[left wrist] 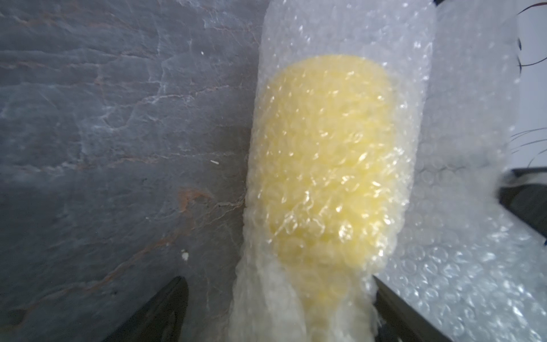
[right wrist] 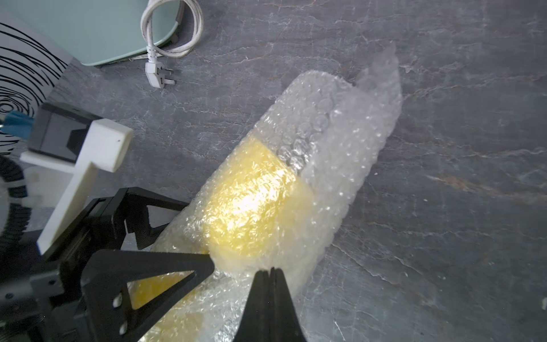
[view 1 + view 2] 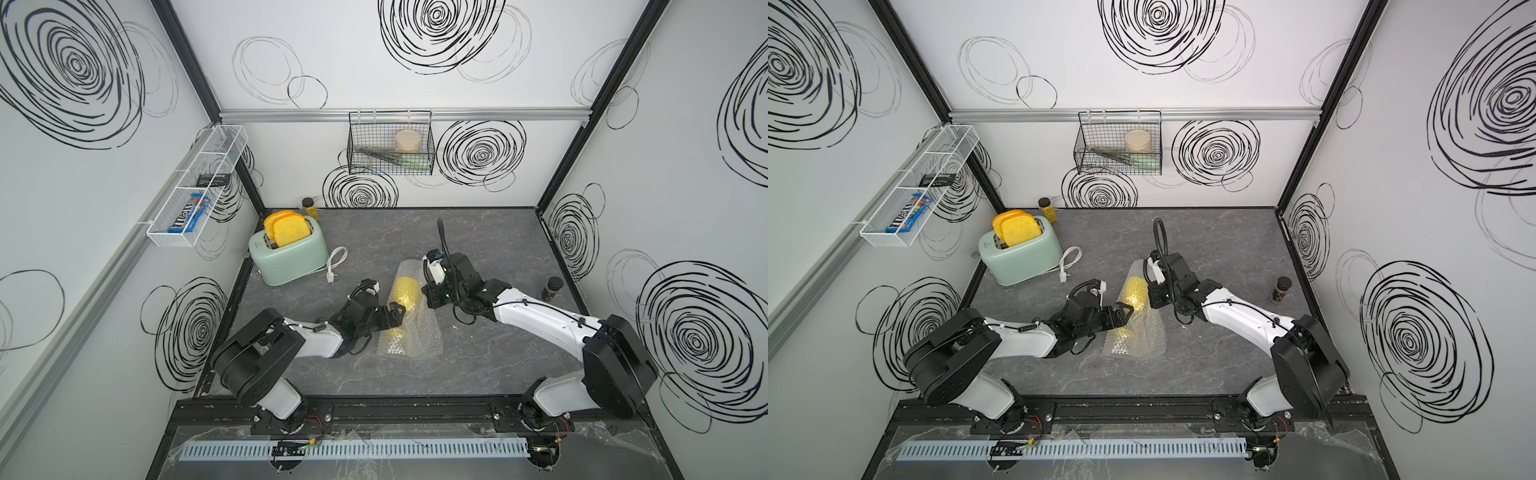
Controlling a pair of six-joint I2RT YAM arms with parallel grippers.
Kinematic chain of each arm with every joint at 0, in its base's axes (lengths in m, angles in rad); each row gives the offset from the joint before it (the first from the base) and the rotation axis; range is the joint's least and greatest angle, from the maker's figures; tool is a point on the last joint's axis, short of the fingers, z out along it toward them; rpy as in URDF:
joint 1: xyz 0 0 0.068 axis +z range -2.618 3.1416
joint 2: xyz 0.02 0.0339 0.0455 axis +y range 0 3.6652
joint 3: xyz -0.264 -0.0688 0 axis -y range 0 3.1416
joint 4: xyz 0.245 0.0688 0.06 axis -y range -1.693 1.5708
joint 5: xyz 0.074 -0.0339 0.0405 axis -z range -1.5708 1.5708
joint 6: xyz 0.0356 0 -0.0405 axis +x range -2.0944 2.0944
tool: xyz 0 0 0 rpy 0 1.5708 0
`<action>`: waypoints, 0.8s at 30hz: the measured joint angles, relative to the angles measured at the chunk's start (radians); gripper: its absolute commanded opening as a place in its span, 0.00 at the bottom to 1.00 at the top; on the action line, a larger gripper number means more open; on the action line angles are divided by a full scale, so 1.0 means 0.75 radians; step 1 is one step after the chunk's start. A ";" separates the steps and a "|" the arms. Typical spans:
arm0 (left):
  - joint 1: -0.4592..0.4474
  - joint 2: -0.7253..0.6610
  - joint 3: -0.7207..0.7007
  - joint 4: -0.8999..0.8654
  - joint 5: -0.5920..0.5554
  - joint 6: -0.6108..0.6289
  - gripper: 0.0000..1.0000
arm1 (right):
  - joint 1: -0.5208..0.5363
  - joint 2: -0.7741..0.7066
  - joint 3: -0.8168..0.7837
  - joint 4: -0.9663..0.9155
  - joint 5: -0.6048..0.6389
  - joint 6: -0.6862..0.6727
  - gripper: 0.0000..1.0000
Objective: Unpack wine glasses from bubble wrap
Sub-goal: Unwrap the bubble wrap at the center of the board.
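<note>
A yellow wine glass [image 3: 405,291] [image 3: 1136,296] lies on its side mid-table, rolled in clear bubble wrap [image 3: 422,334] [image 3: 1144,340]. Through the wrap its bowl [image 1: 325,165] [image 2: 251,204] points toward the back, and its foot end points toward the front. My left gripper [image 3: 397,311] [image 1: 278,284] [image 2: 195,234] stands open astride the wrapped stem; one finger touches the wrap and the other stands clear of it. My right gripper [image 3: 428,301] [image 2: 269,271] is shut, its tips pinched on a loose flap of the wrap beside the bowl.
A mint-green toaster [image 3: 289,253] holding toast stands at the back left, its white cord and plug [image 3: 337,262] beside it. A dark-lidded jar [image 3: 552,287] is by the right wall, a small bottle [image 3: 309,208] at the back. Wire baskets [image 3: 390,143] hang on the walls.
</note>
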 measured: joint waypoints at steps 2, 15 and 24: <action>0.016 -0.022 -0.010 -0.014 0.006 -0.001 0.95 | -0.024 -0.038 -0.054 0.033 -0.025 0.021 0.00; 0.170 -0.220 -0.035 -0.136 0.055 0.024 0.96 | -0.197 -0.115 -0.207 0.126 -0.160 0.088 0.14; 0.211 -0.434 0.019 -0.401 0.015 0.144 0.97 | -0.208 -0.075 -0.271 0.145 -0.181 0.108 0.33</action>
